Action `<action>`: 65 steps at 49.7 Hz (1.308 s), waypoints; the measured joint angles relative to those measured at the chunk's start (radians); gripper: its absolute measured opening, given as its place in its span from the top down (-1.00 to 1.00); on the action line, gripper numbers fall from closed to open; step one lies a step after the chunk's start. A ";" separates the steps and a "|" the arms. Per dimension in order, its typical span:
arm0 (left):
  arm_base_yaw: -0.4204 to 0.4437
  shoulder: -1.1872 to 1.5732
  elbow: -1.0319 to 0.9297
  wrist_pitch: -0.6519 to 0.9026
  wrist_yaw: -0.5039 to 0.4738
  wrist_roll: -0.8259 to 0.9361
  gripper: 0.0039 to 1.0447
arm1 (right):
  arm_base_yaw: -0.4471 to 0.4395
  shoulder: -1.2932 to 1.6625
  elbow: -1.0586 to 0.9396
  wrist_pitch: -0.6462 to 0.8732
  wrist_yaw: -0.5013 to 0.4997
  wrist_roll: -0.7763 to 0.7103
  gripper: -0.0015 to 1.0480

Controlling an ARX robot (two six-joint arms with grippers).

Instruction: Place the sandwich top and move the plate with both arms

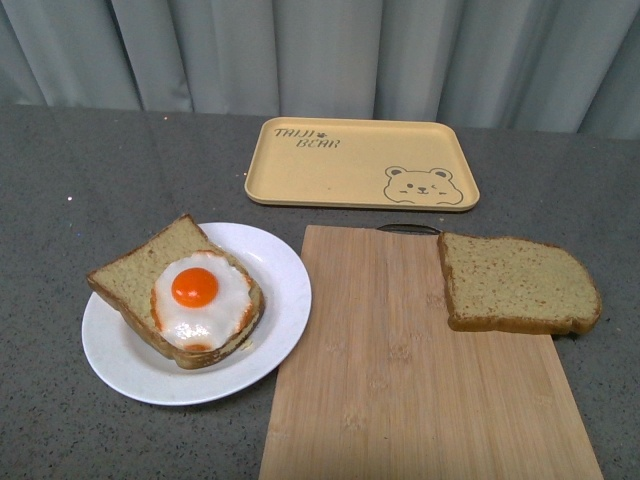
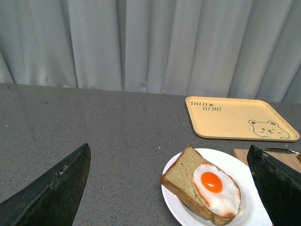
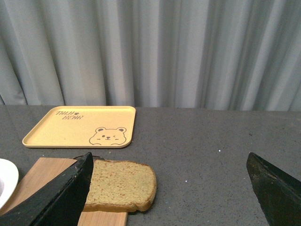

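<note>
The sandwich top [image 1: 515, 284], a plain tan slice with a darker crust, lies flat, partly on the wooden board's far right corner and partly on the table. It also shows in the right wrist view [image 3: 120, 185]. The round white plate [image 1: 285, 300] sits at front left and bears a bread slice with a fried egg [image 1: 198, 293]. The plate shows in the left wrist view [image 2: 249, 197]. Neither gripper shows in the front view. My left gripper [image 2: 169, 188] is open above the table, beside the plate. My right gripper [image 3: 169, 188] is open and empty, right of the plain slice.
A bamboo cutting board [image 1: 400, 370] lies at front centre, its left edge touching the plate. A rectangular yellow tray with a bear drawing [image 1: 360, 163] lies behind it. Grey curtains close off the back of the dark grey table [image 1: 90, 170].
</note>
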 joint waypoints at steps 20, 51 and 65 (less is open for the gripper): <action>0.000 0.000 0.000 0.000 0.000 0.000 -0.88 | 0.000 0.000 0.000 0.000 0.000 0.000 -0.82; 0.000 0.000 0.000 0.000 0.000 0.000 -0.88 | 0.000 0.000 0.000 0.000 0.000 0.000 -0.82; 0.000 0.000 0.000 0.000 0.000 0.000 -0.88 | 0.000 0.000 0.000 0.000 0.000 0.000 -0.82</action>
